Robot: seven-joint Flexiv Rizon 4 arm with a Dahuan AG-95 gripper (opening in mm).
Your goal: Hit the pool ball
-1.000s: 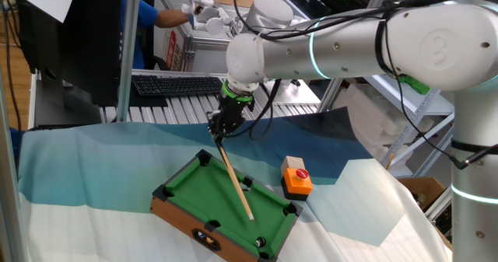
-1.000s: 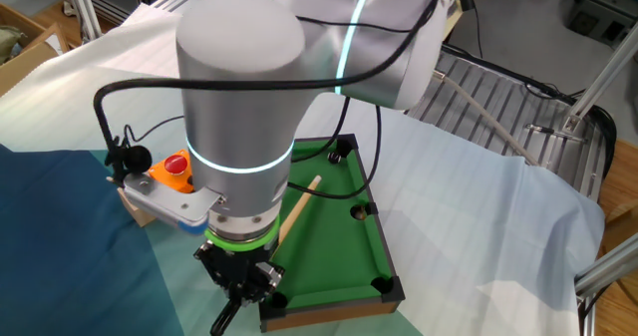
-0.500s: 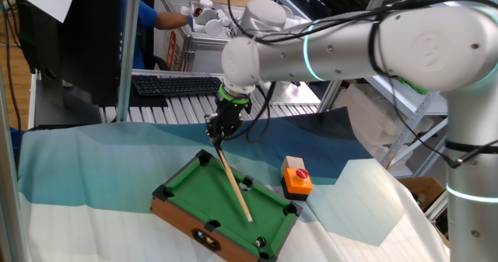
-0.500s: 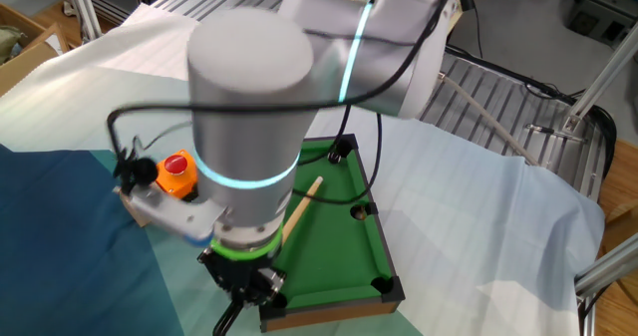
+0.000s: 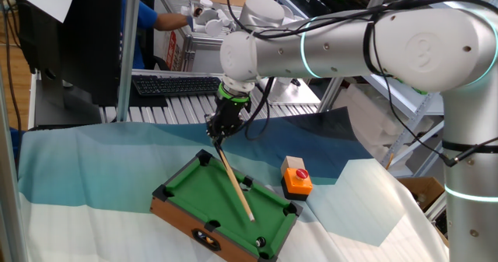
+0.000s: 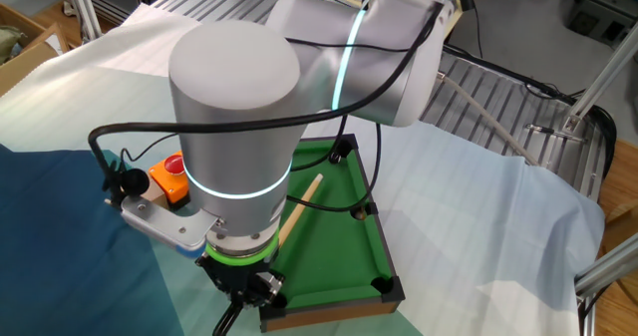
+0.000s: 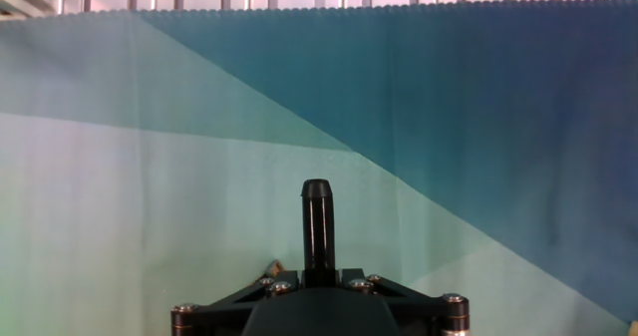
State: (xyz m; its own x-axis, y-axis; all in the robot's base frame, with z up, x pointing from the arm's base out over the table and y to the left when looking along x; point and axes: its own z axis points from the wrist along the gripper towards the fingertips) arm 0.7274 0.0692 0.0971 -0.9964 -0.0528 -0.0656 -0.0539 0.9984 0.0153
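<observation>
My gripper (image 5: pixel 218 131) is shut on the upper end of a thin wooden cue stick (image 5: pixel 236 183). The stick slants down across the green felt of a small pool table (image 5: pixel 194 190), and its tip rests near the table's near right part. A tiny dark pool ball (image 5: pixel 261 242) with a pale glint lies just beyond the tip, by the near right corner. In the other fixed view the gripper (image 6: pixel 242 294) hangs over the table's end and the cue (image 6: pixel 299 201) lies on the felt. The hand view shows only the cue's black butt (image 7: pixel 317 224) rising above the gripper (image 7: pixel 317 278).
An orange button box (image 5: pixel 296 179) with a red button stands just right of the pool table, also seen in the other fixed view (image 6: pixel 169 171). A blue and white cloth (image 5: pixel 85 169) covers the table. A keyboard (image 5: pixel 175 84) and a metal roller rack lie behind.
The arm's wrist has shifted slightly to the left and back. The cue stick stays in the gripper and lies about where it was on the felt.
</observation>
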